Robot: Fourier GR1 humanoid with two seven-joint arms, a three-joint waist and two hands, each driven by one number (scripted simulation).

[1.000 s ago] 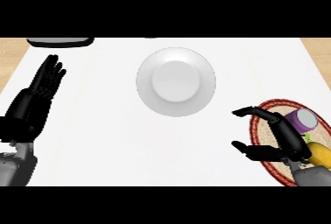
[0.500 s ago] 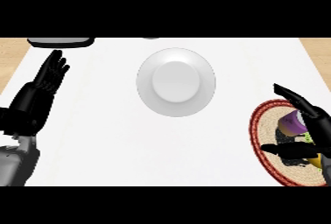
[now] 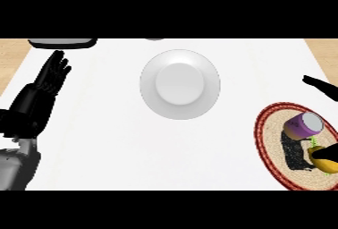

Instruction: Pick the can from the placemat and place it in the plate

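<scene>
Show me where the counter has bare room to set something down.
Bare counter lies between the left hand and the plate, and in the wide strip on the plate's near side, up to the placemat. Crowded: the placemat, with the can, a yellow thing and the right hand there.

Woven placemat point(image 3: 277, 147), glossy plate point(image 3: 179, 83), smooth can point(image 3: 303, 125)

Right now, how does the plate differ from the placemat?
The plate is plain white; the placemat is woven tan with a red rim. The plate sits centrally, holding nothing; the placemat lies far right, bearing the purple can. Both are round.
</scene>
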